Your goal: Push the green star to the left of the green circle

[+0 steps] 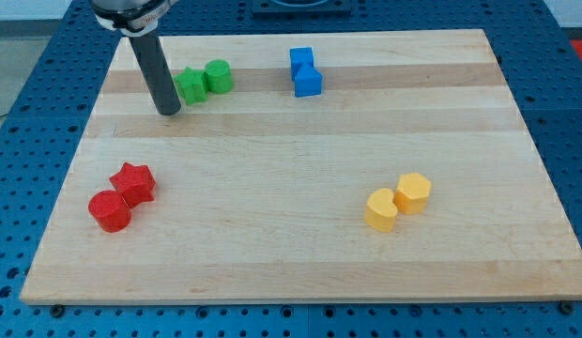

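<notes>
The green star (191,85) lies near the view's top left of the wooden board (300,263), touching the left side of the green circle (219,76). My tip (169,111) rests on the board just to the left of and slightly below the green star, close to it or touching it. The dark rod rises from the tip toward the view's top edge.
Two blue blocks (305,71) sit together at the view's top centre. A red star (134,182) and a red circle (110,210) sit together at lower left. Two yellow blocks (398,201) sit at lower right.
</notes>
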Robot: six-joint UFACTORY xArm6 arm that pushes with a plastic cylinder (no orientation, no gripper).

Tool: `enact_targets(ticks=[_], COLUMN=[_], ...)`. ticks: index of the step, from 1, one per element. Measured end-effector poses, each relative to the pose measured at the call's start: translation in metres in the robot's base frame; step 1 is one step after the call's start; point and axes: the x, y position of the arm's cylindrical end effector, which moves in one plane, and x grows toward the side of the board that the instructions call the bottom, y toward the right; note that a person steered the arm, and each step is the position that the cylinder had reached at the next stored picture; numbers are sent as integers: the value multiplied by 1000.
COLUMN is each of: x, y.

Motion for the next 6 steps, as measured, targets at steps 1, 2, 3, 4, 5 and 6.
enact_targets(ticks=[1,2,3,4,5,6], x=[0,0,31,27,8,-13], y=[-3,-3,-8,-8,6,15])
